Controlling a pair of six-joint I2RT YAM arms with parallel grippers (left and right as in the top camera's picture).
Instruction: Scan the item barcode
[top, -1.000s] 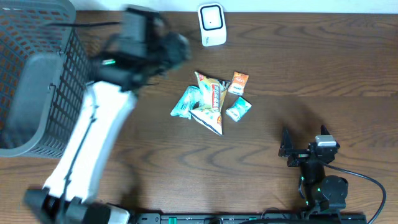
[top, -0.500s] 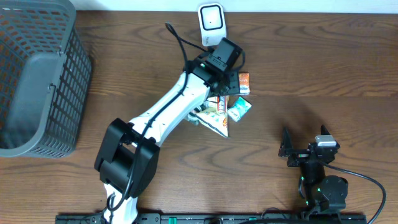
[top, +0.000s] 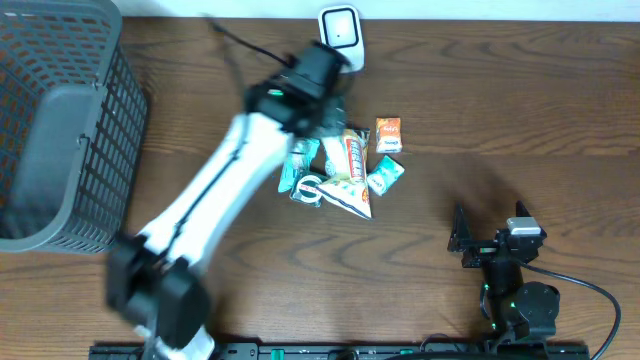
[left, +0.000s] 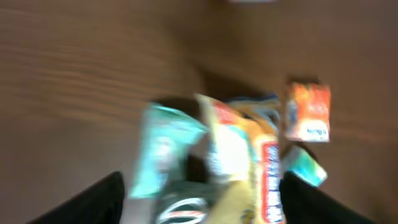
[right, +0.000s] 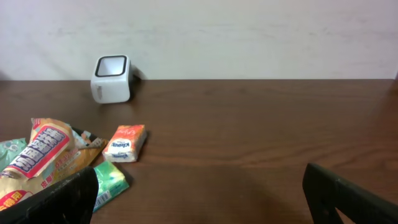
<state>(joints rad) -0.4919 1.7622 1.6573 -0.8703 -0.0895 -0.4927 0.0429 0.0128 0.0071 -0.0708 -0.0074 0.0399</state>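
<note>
Left tool (left: 205, 194) splayed wide and empty above snack packets (left: 242, 155), right tool (right: 202, 190) likewise splayed wide, empty

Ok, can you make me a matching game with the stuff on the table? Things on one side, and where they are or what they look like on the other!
Things:
1. basket
2. scanner
3. orange packet
4. right gripper

Clues:
A. lies next to the big snack bag
B. open, holding nothing
C. grey, at the left side
D. white, at the far edge

Pairs: 1-C, 2-D, 3-A, 4-B
</note>
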